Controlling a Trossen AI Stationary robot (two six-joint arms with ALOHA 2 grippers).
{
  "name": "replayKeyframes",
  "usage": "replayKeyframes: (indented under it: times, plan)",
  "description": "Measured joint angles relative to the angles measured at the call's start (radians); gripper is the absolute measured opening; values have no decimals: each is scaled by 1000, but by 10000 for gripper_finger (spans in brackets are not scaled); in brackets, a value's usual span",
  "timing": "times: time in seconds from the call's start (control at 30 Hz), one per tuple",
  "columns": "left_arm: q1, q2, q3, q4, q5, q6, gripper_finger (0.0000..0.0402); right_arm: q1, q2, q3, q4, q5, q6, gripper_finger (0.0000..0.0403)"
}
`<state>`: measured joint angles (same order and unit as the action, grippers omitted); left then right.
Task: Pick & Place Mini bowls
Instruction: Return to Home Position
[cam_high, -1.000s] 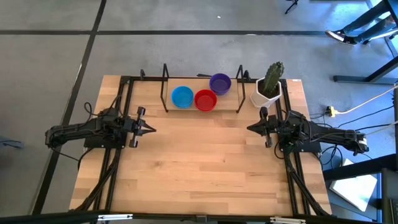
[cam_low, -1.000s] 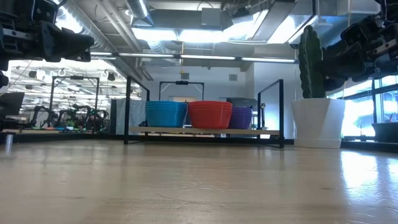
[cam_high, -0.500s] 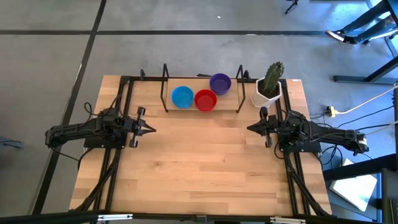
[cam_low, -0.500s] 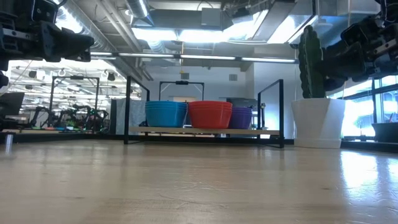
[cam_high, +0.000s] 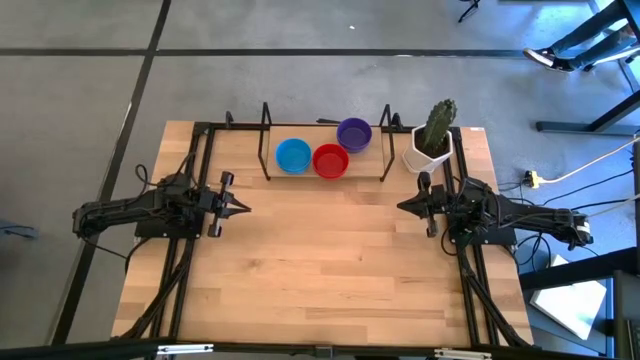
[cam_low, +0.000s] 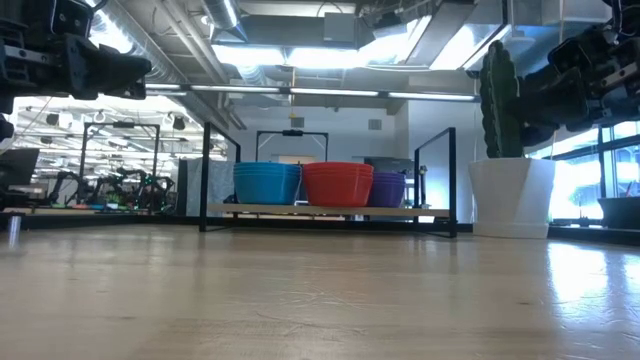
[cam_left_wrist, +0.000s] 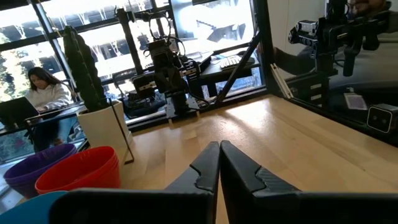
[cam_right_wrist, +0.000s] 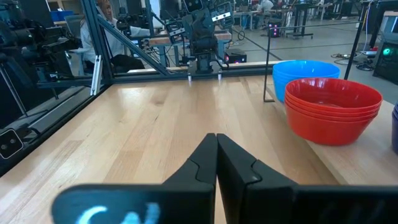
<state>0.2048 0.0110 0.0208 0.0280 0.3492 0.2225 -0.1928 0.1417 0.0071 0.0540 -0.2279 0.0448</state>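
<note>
Flanking mini bowls: cactus pot

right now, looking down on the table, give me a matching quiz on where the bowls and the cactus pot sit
Things:
1. blue bowls
2. red bowls
3. purple bowls
4. cactus pot

Places:
a. middle of the shelf
b. off the shelf, close to the right arm
c. shelf end nearest the left arm
d. shelf end nearest the cactus pot, set farthest back

Pairs: 1-c, 2-a, 3-d, 4-b

Both arms are parked at the table's sides, jaws shut and empty.
</note>
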Motion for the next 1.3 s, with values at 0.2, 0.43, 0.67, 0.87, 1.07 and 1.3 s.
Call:
replayKeyframes:
  times: [0.2, 0.43, 0.67, 0.87, 1.07, 1.3]
  plan:
    - [0, 0, 0, 0, 0, 0, 5, 0, 0, 0, 0, 0, 0, 8]
    - [0, 0, 0, 0, 0, 0, 4, 0, 0, 0, 0, 0, 0, 8]
    - [0, 0, 0, 0, 0, 0, 4, 0, 0, 0, 0, 0, 0, 8]
    - [0, 0, 0, 0, 0, 0, 7, 0, 0, 0, 0, 0, 0, 8]
    - [0, 0, 0, 0, 0, 0, 5, 0, 0, 0, 0, 0, 0, 8]
    - [0, 0, 0, 0, 0, 0, 6, 0, 0, 0, 0, 0, 0, 8]
